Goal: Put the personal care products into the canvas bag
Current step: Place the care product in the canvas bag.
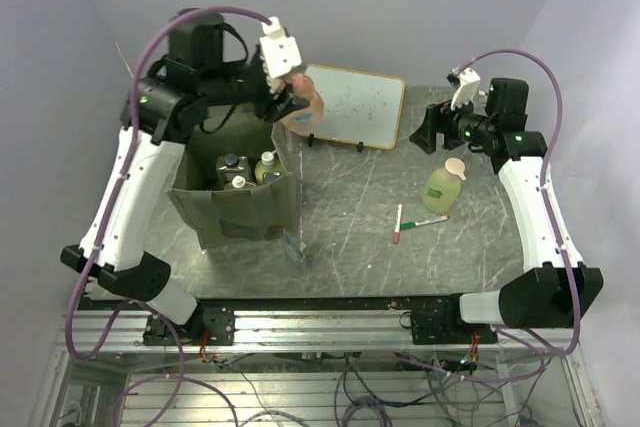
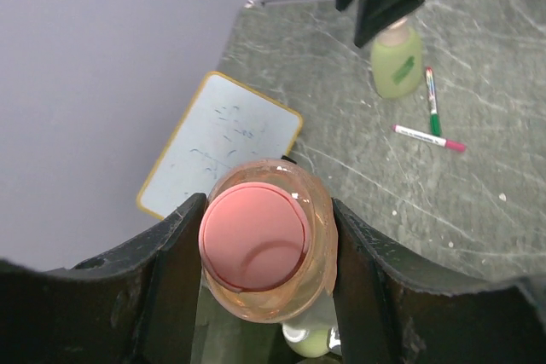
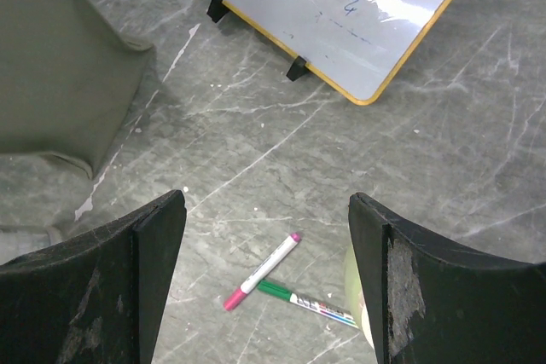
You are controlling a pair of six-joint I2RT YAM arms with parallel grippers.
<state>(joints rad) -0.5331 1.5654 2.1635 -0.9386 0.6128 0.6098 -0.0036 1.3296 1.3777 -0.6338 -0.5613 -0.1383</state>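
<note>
While the left gripper (image 2: 266, 283) holds its jaws clamped on the orange bottle (image 2: 264, 245) above the bag's (image 1: 235, 217) far corner, the right gripper (image 3: 266, 279) hangs with jaws apart, empty. Light, smooth plastic probably slips, so a hold across its round body suits.

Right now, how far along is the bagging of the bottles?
Done: three bottles visible in the bag. In hand: the left tool grips the orange bottle by the bag. Left: the green bottle on the table, with the right tool open near it.

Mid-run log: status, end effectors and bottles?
Left end effector shut on orange pink-capped bottle over canvas bag edge. Right end effector open, empty. Green pump bottle on table. Whiteboard close behind.
</note>
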